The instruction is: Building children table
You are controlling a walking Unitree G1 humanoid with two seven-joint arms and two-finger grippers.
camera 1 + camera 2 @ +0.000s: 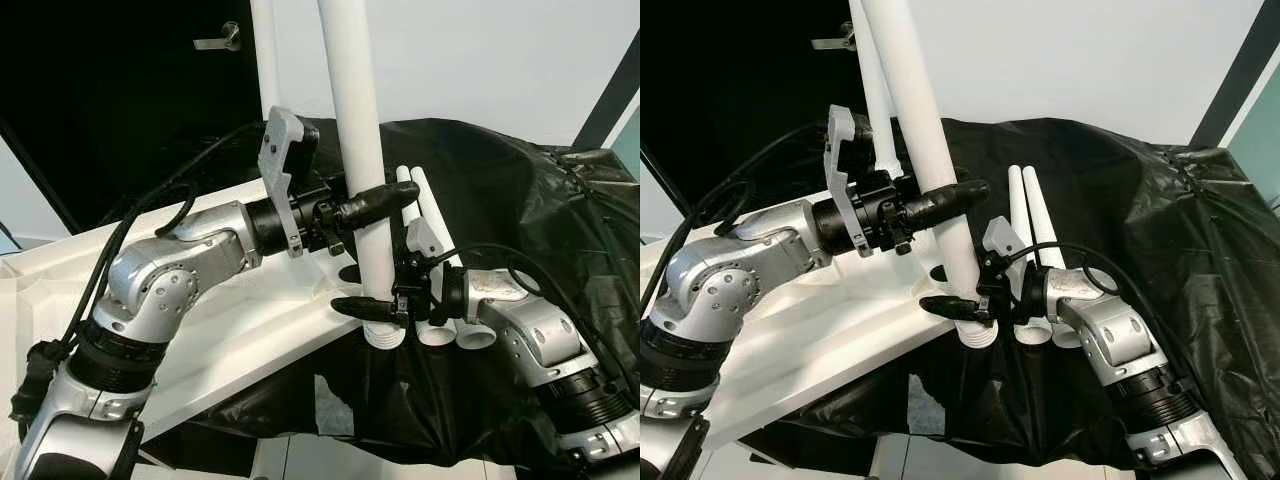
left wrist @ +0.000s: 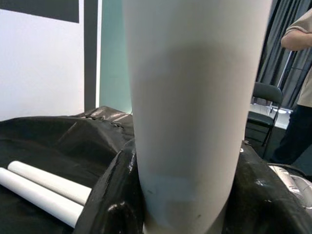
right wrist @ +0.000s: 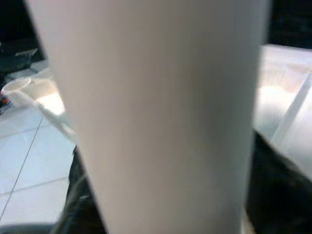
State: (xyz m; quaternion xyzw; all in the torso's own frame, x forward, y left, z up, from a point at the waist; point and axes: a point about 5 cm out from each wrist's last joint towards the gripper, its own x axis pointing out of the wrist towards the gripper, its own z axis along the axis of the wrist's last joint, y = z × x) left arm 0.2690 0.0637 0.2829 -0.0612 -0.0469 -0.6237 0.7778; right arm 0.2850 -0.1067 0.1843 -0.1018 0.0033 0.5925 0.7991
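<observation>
White table leg point(image 1: 352, 120), upright, gripped

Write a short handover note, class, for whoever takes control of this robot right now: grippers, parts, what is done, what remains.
Left gripper: shut on the upright white leg, higher up.
Right gripper: shut on the same leg, near its threaded bottom end.
Tabletop: lies flat, one leg already standing on it.
Two spare legs: lie on the black sheet.
Left to do: seat the held leg, then fit the spares.

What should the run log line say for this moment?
step: fitting table leg | left gripper: shut on leg, higher up | right gripper: shut on leg near base | tabletop: upside down | spare legs: on black sheet
</observation>
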